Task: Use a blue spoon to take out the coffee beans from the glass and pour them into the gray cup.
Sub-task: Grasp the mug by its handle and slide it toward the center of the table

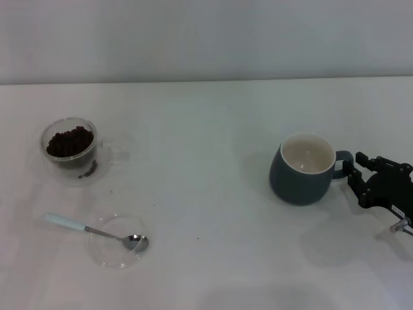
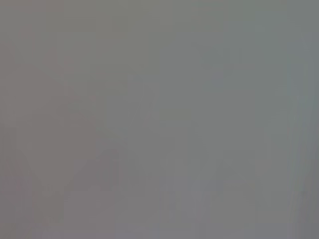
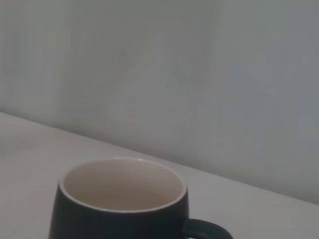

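The glass [image 1: 70,152] stands at the left of the white table, full of coffee beans [image 1: 70,141]. The blue spoon [image 1: 97,231] lies nearer the front, its metal bowl resting in a flat clear dish [image 1: 106,255] and its pale handle pointing left. The gray cup [image 1: 302,174] stands at the right, empty, handle pointing right; it also shows close up in the right wrist view [image 3: 119,214]. My right gripper [image 1: 356,170] is half open, its fingertips right beside the cup's handle [image 1: 343,163]. My left gripper is out of view; the left wrist view shows only blank grey.
A few dark crumbs [image 1: 153,206] lie on the table [image 1: 206,129] between the glass and the dish. A pale wall runs along the table's far edge.
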